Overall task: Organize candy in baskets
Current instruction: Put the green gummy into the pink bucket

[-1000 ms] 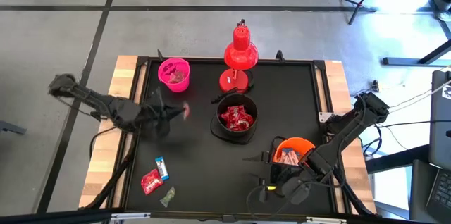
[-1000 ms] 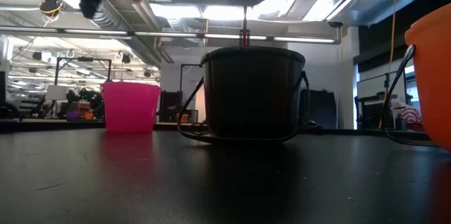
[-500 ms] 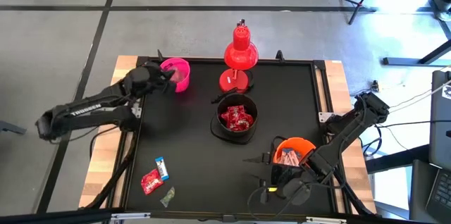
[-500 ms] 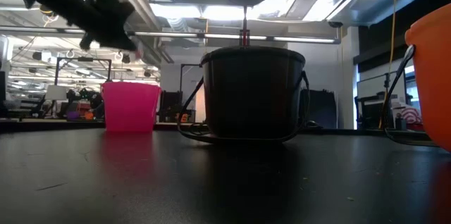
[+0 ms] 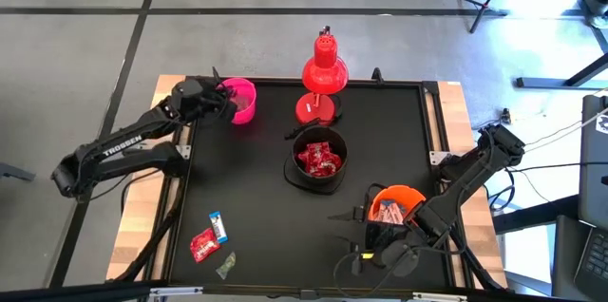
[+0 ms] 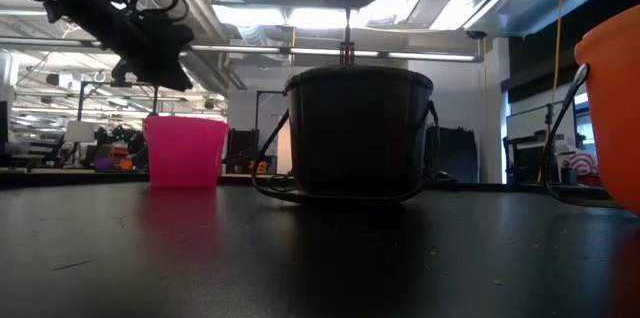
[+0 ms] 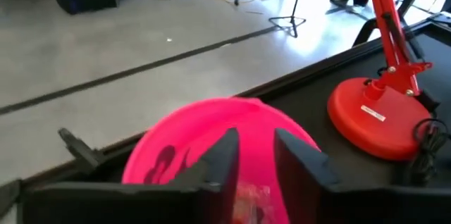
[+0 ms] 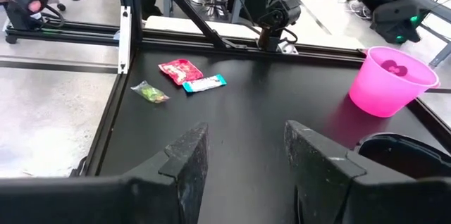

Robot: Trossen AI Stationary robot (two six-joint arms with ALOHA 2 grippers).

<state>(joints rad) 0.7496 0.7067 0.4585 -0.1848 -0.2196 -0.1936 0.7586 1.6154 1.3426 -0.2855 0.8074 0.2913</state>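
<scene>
From above, the left arm reaches in from the table's (image 5: 380, 160) outer edge, elbow bent, and its left gripper (image 5: 226, 103) hangs right over the pink bucket (image 5: 241, 103). The black bucket (image 5: 317, 160), the landmark here, sits in the middle of the table and holds a heap of red candies (image 5: 318, 160). The pink bucket lies well off to its left and farther back, with something dark pink inside. The red desk lamp (image 5: 323, 72) stands just behind the black bucket. The orange bucket (image 5: 395, 205) is near the black bucket's front right, with red and white wrappers in it; the right gripper (image 5: 353, 245) is held high just in front of it. Three loose candies lie well to the black bucket's front left: a red one (image 5: 202, 244), a white-and-blue one (image 5: 218, 227) and a grey-green one (image 5: 226, 265).

At table height, the left gripper (image 6: 160, 53) hovers above the pink bucket (image 6: 186, 151), left of the black bucket (image 6: 360, 133).

The left wrist view shows the two fingers (image 7: 224, 160) narrowly parted over the pink bucket (image 7: 190, 146), with what may be a pale wrapper between them, too blurred to be sure.

The right wrist view shows its fingers (image 8: 190, 157) spread wide, holding nothing.
</scene>
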